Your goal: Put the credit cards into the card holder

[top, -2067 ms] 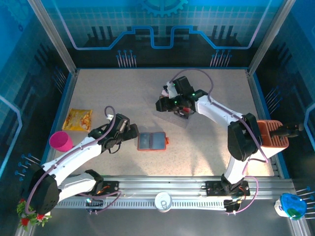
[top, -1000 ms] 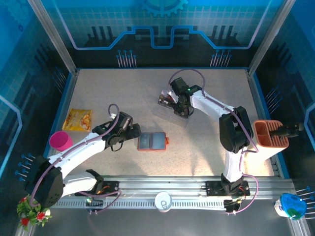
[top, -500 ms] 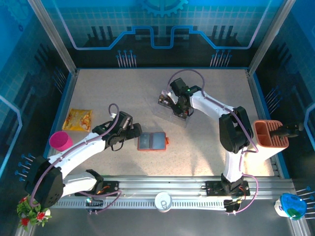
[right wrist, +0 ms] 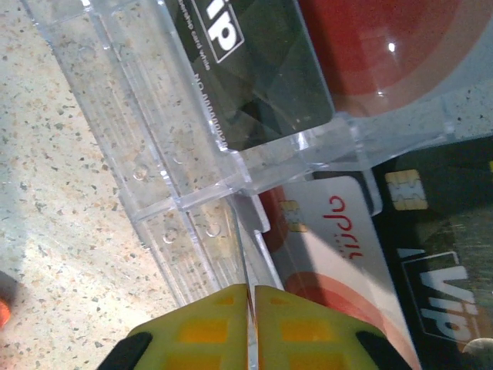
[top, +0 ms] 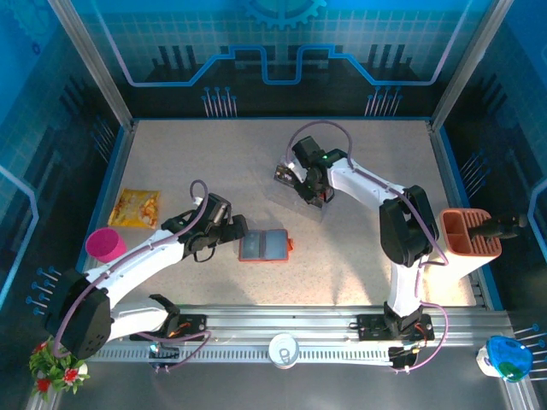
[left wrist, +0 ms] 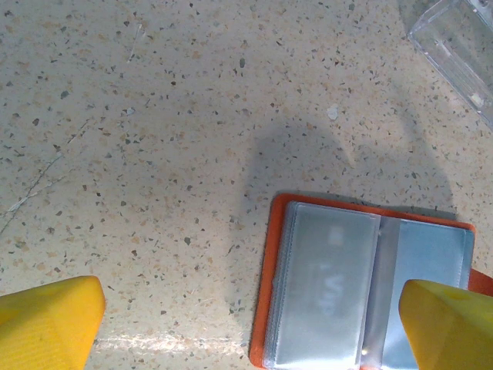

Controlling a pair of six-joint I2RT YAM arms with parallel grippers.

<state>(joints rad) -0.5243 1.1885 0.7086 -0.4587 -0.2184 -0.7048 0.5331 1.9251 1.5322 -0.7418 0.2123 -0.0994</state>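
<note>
1. The small orange-red folding card holder (top: 263,245) lies open and flat on the speckled beige table (top: 359,256). It is a little left of centre in the overhead view, with its grey-blue clear pockets facing up.
2. The left gripper (left wrist: 248,327) is just left of the card holder, its yellow fingers (left wrist: 46,322) spread wide with nothing held. In the left wrist view the holder fills the lower right, reaching the right fingertip.
3. The dark, red and white credit cards (right wrist: 339,254) lie clustered above centre in the overhead view. They sit inside a clear ribbed plastic rack (right wrist: 139,146).
4. The right gripper (right wrist: 251,320) is down at that cluster, its yellow pads (right wrist: 204,331) pressed together on a thin edge-on sliver. Whether the sliver is a card or clear plastic cannot be told.
5. A yellow snack packet (top: 137,207) and a pink cup (top: 104,245) sit at the left edge. An orange ribbed container (top: 468,235) stands at the right edge.
</note>
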